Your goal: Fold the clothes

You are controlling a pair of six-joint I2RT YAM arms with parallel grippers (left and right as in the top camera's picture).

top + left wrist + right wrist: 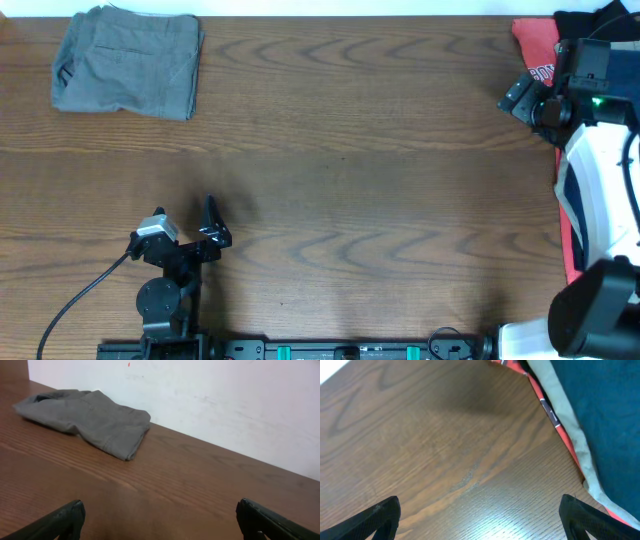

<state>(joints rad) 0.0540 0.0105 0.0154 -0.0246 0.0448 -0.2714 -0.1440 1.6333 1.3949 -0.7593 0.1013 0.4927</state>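
Observation:
The grey shorts [128, 62] lie folded at the far left corner of the table; they also show in the left wrist view [92, 419], far ahead of the fingers. My left gripper [212, 228] is open and empty near the front left, over bare wood [159, 520]. My right gripper [520, 95] is open and empty at the far right, next to a pile of clothes: a coral-red garment [536, 52], a black one [600, 22] and a navy one with a pale edge [600, 415]. Its fingers [480, 517] hover over bare wood beside the pile.
The wooden table [350, 170] runs to a white wall at the back [225, 400]. The right arm's white body [600, 190] covers much of the clothes pile along the right edge. A black cable [80, 295] trails from the left gripper.

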